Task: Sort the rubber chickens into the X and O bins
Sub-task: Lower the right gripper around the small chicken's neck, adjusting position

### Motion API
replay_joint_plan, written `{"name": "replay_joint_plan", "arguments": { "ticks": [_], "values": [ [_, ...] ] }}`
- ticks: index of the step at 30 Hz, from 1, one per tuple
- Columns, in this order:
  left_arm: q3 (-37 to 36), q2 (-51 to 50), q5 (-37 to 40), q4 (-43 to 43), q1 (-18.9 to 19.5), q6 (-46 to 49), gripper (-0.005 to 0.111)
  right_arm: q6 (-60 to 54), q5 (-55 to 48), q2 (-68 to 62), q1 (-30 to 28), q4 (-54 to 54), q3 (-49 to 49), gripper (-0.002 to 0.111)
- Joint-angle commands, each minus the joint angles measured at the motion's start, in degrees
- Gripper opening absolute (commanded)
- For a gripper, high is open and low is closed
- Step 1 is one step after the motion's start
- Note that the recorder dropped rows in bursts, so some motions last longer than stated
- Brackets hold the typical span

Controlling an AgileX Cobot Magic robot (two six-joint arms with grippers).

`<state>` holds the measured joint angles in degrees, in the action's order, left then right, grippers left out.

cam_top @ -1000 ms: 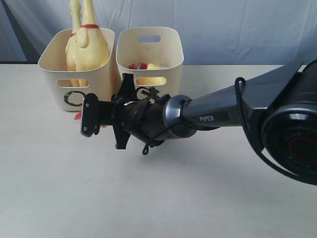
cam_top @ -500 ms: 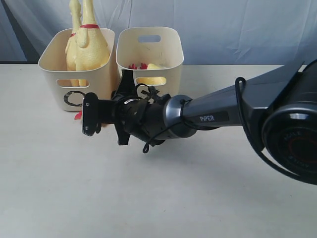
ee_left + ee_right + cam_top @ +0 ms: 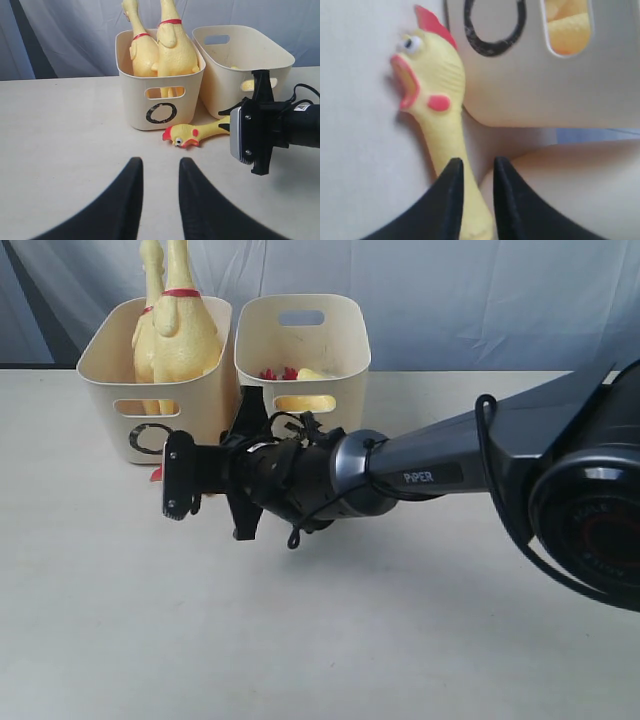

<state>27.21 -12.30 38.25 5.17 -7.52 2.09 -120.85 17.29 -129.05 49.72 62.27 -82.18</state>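
Open the right jaws above the loose rubber chicken (image 3: 432, 100), lying on the bench (image 3: 300, 640) just in front of the O bin (image 3: 137, 95) and beside the other bin (image 3: 245, 55). Not clamped yet. Get a firm hold before lifting straight up, clear of both bin walls. Leave the left jaws parted, empty, well back.

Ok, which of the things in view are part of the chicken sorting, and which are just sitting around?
Job: chicken lying flat; two chickens standing in the O bin; second bin, mark hidden, something yellow inside; right gripper above the flat chicken.
Not the job: grey curtain; table.
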Motion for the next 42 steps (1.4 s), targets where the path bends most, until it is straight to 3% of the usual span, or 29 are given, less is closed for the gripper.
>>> {"name": "replay_joint_plan", "arguments": {
  "ticks": [1, 3, 6, 14, 19, 42],
  "values": [
    [-0.2, 0.3, -0.2, -0.2, 0.0, 0.0, 0.025, 6.4, -11.0, 1.7, -1.4, -1.2, -1.6, 0.012],
    [-0.2, 0.3, -0.2, -0.2, 0.0, 0.0, 0.025, 12.5, -12.7, 2.2, -1.7, -4.3, -2.3, 0.008],
    [-0.2, 0.3, -0.2, -0.2, 0.0, 0.0, 0.025, 26.1, -15.5, 2.9, -2.4, -16.0, -3.4, 0.010],
    [-0.2, 0.3, -0.2, -0.2, 0.0, 0.0, 0.025, 70.9, -22.4, 3.3, -2.8, -56.8, -6.3, 0.034],
    [-0.2, 0.3, -0.2, -0.2, 0.0, 0.0, 0.025, 78.9, -26.3, 3.3, -2.9, -67.0, -8.0, 0.045],
    [-0.2, 0.3, -0.2, -0.2, 0.0, 0.0, 0.025, 113.8, -37.7, -1.9, -0.3, -107.7, -16.5, 0.045]
  ]
}}
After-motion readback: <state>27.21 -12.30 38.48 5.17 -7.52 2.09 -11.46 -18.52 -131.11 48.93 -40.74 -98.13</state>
